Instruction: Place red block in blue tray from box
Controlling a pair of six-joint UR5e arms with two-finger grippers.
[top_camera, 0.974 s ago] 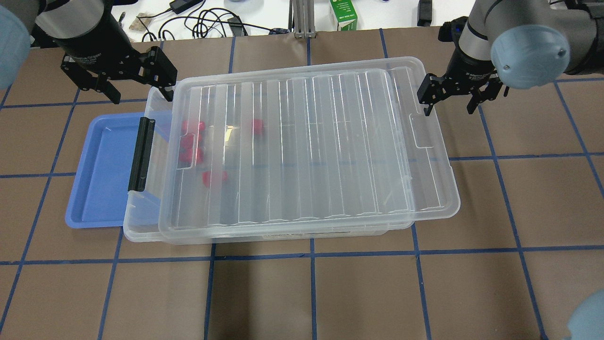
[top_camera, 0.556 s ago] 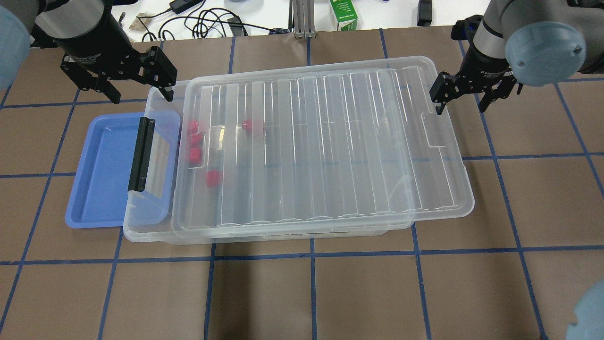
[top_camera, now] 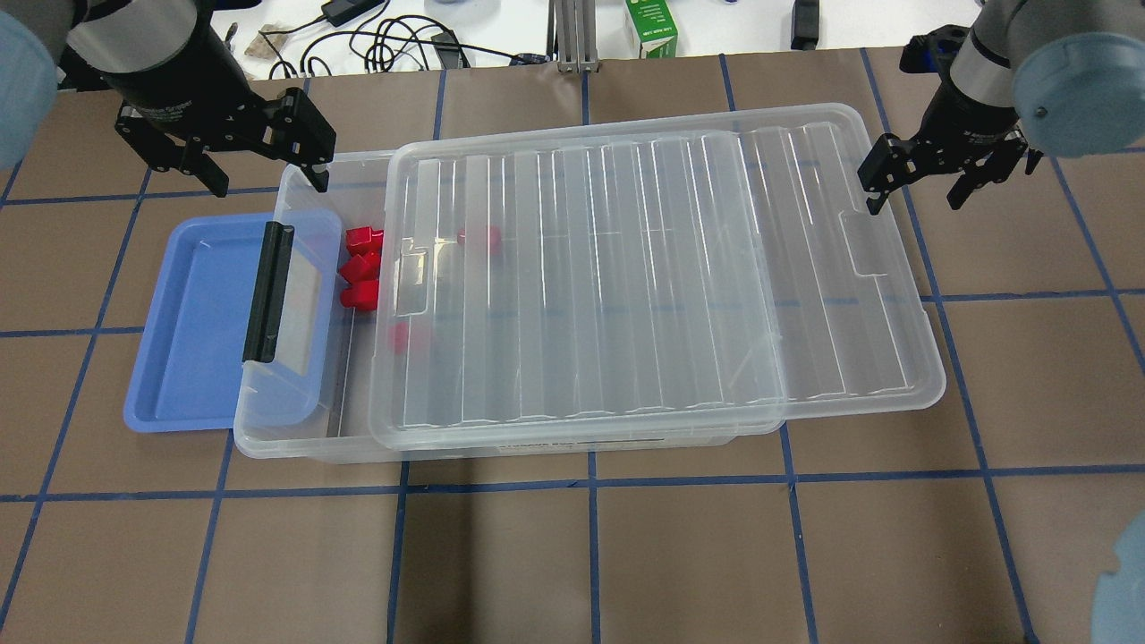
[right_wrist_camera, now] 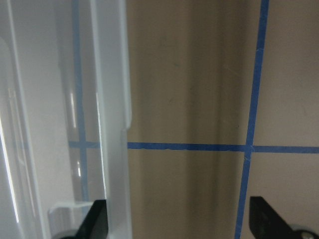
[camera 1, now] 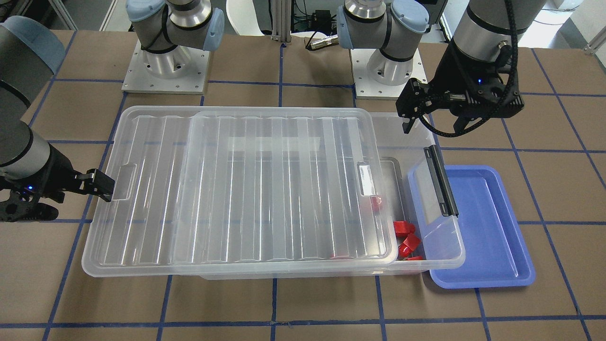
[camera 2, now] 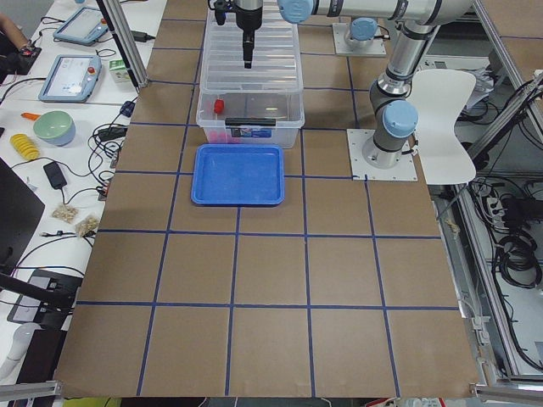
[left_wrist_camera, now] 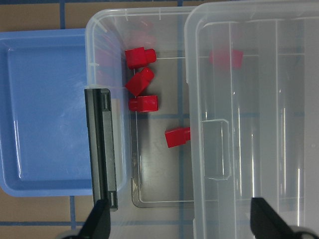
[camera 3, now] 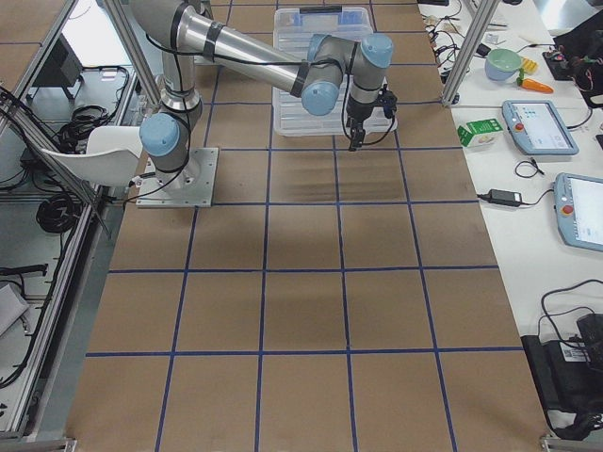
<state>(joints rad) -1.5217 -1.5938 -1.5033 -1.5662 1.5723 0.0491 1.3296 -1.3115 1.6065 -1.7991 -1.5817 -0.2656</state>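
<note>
Hanging over the far corner of the clear storage bin (top_camera: 268, 444) at its latch end, the left gripper (top_camera: 268, 183) is spread wide and holds nothing in the overhead view. The ribbed lid (top_camera: 626, 268) lies slid toward the robot's right. It overhangs that end of the bin and leaves a strip open at the latch end. Three red blocks (top_camera: 361, 266) lie bare in that strip, in a short column near the black latch (top_camera: 268, 291). Two more show blurred through the lid, so all five are inside the bin. The blue tray (top_camera: 183, 349) rests on the table (top_camera: 590, 555), tucked partly under the bin's latch end. The right gripper (top_camera: 914, 199) is also released, with one finger at the lid's right short edge.

In the front-facing view, that finger (camera 1: 102, 184) sits at the lid's short edge beside its notch.

The left wrist view looks straight down on the latch, the tray and the blocks. A fourth block lies half under the lid's edge, and the two fingertips stand well apart at the bottom.

In the right wrist view, the lid's rim runs between the spread fingertips, close to one of them.

From the exterior left view, the tray lies just in front of the bin. The exterior right view shows the near arm reaching to the lid's end.
</note>
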